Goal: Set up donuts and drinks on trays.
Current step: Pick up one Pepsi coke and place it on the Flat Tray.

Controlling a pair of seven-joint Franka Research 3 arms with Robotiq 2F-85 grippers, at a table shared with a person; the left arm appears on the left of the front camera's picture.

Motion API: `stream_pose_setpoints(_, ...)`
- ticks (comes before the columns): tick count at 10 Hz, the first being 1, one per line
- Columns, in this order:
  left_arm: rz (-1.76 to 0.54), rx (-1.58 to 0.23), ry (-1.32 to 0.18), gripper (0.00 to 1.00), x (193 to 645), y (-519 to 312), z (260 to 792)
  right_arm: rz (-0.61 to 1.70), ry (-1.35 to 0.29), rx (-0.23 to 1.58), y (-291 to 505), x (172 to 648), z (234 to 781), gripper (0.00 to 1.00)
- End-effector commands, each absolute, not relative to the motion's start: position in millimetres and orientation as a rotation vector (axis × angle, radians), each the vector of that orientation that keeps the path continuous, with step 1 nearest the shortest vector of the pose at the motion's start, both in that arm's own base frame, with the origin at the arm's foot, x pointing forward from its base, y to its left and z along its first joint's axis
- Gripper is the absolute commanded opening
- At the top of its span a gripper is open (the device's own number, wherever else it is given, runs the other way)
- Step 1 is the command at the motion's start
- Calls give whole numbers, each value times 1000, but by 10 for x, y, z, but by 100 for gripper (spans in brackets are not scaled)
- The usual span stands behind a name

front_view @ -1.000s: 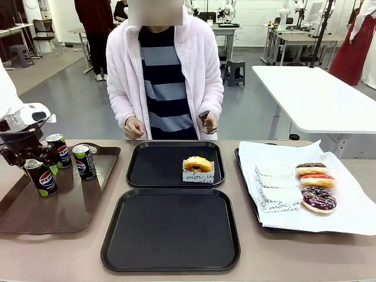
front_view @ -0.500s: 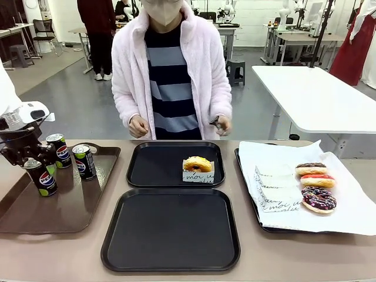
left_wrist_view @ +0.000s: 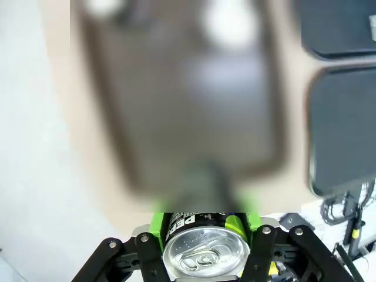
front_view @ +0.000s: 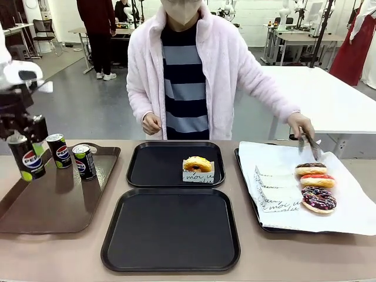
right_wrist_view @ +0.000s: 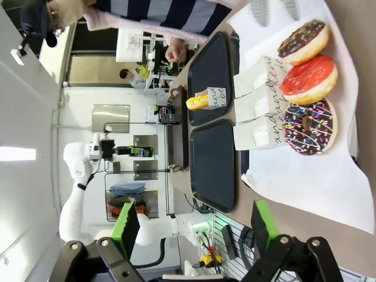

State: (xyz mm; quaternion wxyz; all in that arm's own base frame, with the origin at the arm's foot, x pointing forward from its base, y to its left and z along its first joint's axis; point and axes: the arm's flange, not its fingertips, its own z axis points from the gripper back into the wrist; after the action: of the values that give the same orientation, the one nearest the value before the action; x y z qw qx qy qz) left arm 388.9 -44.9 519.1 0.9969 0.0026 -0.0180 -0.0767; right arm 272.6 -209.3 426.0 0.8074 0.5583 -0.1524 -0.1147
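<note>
The left claw point(front_view: 22, 134) has lifted the Pepsi can point(front_view: 27, 161) it pinches off the brown tray point(front_view: 59, 205); its wrist view shows the silver top point(left_wrist_view: 205, 252). The right claw point(right_wrist_view: 195, 226) hangs spread off to the side of three donuts point(right_wrist_view: 308, 79).

Two matte black trays with raised rims lie mid-frame on the table, just apart. The far tray point(front_view: 147, 170) carries a golden-yellow donut point(front_view: 198, 163) in a white lettered sleeve. The near tray point(front_view: 170, 232) lies just below it in the frame. At the right, on white paper point(front_view: 352, 217), lie a chocolate donut point(front_view: 311, 169), a red-glazed donut point(front_view: 318, 180) and a dark sprinkled donut point(front_view: 318, 199). At the left, a rear can point(front_view: 58, 150) and a front can point(front_view: 84, 161), black Pepsi cans, stand upright on a brown tray point(front_view: 59, 205). A third can point(front_view: 25, 158) hangs upright above it, clamped in the left tool point(left_wrist_view: 202, 223).
</note>
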Motion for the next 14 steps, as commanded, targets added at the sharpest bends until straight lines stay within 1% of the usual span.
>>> stream_pose_setpoints(1, -191, 46, -67, 0, 3873, -980, 5479, -238, -332, 1209, -2113, 2726, 4259, 100)
stream_pose_setpoints(3, -252, 22, -98, 0, 3945, -1477, 5516, -238, -332, 1209, -2113, 2726, 4259, 100)
stream_pose_setpoints(4, -291, -10, -91, 0, 4012, -1693, 5460, -238, -332, 1209, -2113, 2726, 4259, 100)
stream_pose_setpoints(6, -386, -93, -152, 0, 4232, -2128, 5311, -238, -332, 1209, -2113, 2726, 4259, 100)
stream_pose_setpoints(7, -403, -112, -153, 0, 4346, -2252, 5232, -238, -332, 1209, -2113, 2726, 4259, 100)
stream_pose_setpoints(9, -412, -150, -136, 0, 4689, -2308, 5130, -238, -332, 1209, -2113, 2726, 4259, 100)
stream_pose_setpoints(11, -448, -290, -76, 0, 4889, -2203, 5048, -238, -332, 1209, -2113, 2726, 4259, 100)
stream_pose_setpoints(12, -407, -152, -127, 0, 4676, -2350, 4993, -238, -332, 1209, -2113, 2726, 4259, 100)
stream_pose_setpoints(14, -407, -152, -127, 0, 4676, -2350, 4993, -238, -332, 1209, -2113, 2726, 4259, 100)
